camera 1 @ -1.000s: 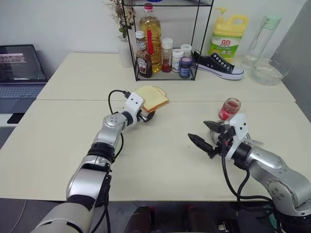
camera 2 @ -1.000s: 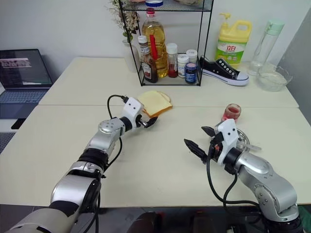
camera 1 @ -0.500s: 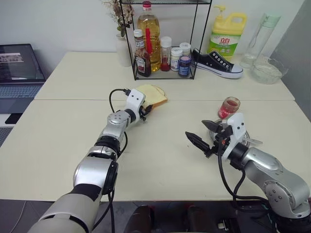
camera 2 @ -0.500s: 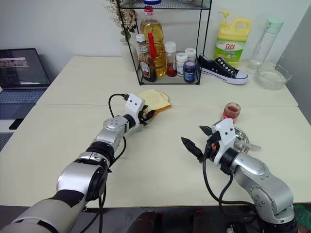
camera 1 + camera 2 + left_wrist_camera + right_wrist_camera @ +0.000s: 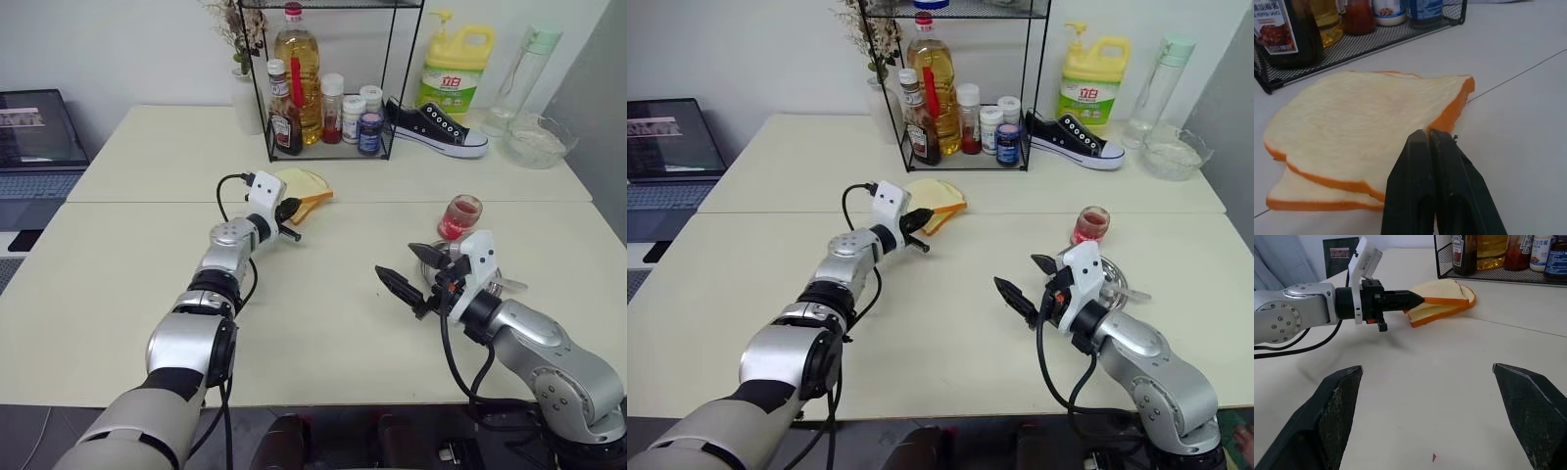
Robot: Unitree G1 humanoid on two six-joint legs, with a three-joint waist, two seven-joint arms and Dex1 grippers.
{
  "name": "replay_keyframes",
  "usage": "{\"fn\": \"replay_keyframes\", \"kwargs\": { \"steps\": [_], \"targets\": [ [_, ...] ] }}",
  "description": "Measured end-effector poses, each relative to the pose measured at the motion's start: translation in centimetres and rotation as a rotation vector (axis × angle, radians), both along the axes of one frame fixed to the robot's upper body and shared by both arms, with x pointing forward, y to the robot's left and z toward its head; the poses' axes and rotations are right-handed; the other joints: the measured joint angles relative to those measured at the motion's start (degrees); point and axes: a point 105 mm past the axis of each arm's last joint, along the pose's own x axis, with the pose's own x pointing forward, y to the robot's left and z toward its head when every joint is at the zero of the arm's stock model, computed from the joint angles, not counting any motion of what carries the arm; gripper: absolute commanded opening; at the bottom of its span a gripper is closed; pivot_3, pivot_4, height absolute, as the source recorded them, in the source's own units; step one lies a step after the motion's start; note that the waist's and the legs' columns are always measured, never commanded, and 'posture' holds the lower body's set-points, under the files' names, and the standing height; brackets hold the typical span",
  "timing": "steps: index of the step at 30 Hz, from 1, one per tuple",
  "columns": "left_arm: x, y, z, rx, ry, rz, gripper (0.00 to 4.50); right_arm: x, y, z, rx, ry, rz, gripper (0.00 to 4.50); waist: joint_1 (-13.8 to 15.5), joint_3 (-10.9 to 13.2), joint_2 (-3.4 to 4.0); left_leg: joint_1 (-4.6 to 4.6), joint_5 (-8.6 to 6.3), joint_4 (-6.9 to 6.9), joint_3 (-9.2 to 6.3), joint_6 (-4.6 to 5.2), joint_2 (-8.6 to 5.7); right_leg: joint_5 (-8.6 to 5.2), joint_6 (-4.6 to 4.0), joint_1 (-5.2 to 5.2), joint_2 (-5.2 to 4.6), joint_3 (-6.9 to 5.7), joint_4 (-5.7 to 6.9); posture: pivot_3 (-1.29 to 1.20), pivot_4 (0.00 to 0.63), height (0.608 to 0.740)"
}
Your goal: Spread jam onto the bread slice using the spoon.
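Closed since a second earlier, the left gripper [image 5: 1413,297] was clamped on the upper bread slice's [image 5: 1361,127] near edge, lifted off its twin [image 5: 1308,198] at the rack's [image 5: 328,152] six o'clock. The right gripper [image 5: 409,272] was held wide, empty. Thin purchase risked the slice being torn or dropped.

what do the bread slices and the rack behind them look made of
Bread slices: matte, porous pale face with an oddly uniform orange crust; could be foam props rather than real bread. Rack: thin black wire, likely painted or coated metal, with a fine mesh floor seen in the left wrist view.
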Motion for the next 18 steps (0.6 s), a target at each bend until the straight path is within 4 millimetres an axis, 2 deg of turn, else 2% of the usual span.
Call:
{"fn": "replay_keyframes", "kwargs": {
  "steps": [3, 5, 10, 14, 18],
  "targets": [
    [-1.7, -0.1, 1.9, 0.071, -0.088, -0.162, 0.04, 0.0, 0.0, -0.1, 0.002, 0.003, 0.0, 4.5, -0.7, 0.0, 0.02, 0.0, 0.08, -0.02, -0.01, -0.14, 0.02, 0.0, 0.0, 0.01, 0.0, 0.09, -0.03, 0.0, 0.15, 0.74],
    [-3.6, -0.4, 1.8, 0.15, -0.126, -0.28, 0.04, 0.0, -0.1, -0.1, 0.003, 0.006, 0.001, 4.5, -0.8, 0.0, 0.06, 0.01, 0.08, -0.04, -0.01, -0.15, 0.03, 0.0, -0.01, 0.04, -0.01, 0.18, -0.07, 0.0, 0.15, 0.74],
    [-9.8, -2.1, -1.6, 0.313, -0.097, -0.55, 0.04, 0.0, -0.1, -0.3, 0.002, 0.013, 0.01, 4.5, -0.8, 0.0, 0.07, 0.01, 0.07, -0.03, -0.06, -0.13, 0.06, 0.01, -0.02, 0.06, -0.2, 0.2, -0.08, 0.0, 0.15, 0.74],
    [-12.5, -1.8, -2.7, 0.379, -0.076, -0.626, 0.04, -0.1, -0.1, -0.4, 0.002, 0.016, 0.016, 4.5, -0.8, -0.1, 0.12, 0.06, -0.04, -0.02, -0.1, 0.07, 0.05, 0.01, -0.03, 0.12, -0.21, 0.16, -0.05, 0.0, 0.15, 0.74],
    [-14.7, -1.2, -4.6, 0.39, 0.006, -0.677, 0.04, -0.2, -0.3, -0.6, -0.003, 0.023, 0.018, 4.5, -0.6, -0.1, 0.18, 0.04, -0.04, -0.01, -0.13, 0.08, 0.05, 0.01, -0.03, 0.12, -0.19, 0.09, -0.06, 0.0, 0.15, 0.74]
  ]
}}
